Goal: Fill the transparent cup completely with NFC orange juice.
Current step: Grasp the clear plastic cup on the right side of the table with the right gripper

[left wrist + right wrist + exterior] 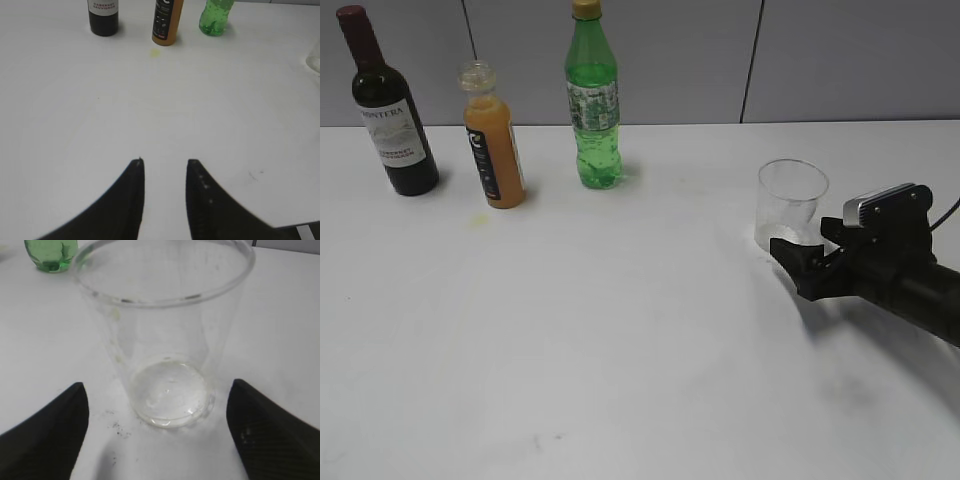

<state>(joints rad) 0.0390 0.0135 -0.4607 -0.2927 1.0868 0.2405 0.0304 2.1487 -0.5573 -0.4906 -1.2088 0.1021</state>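
Upright, transparent cup [165, 340], mouth apparently skyward.

Empty transparent cup [167, 335] stands upright on the desk [280, 315] between the wide-apart jaws, untouched by either.

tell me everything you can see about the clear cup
The transparent cup is a short, thin-walled tumbler of what looks like clear plastic, tapering toward its round base. It stands upright and empty on the white table, at the right side, far from the three bottles. Faint smudges mark its wall. The right gripper is open around its base, jaws apart from it on either side; only the table touches it.
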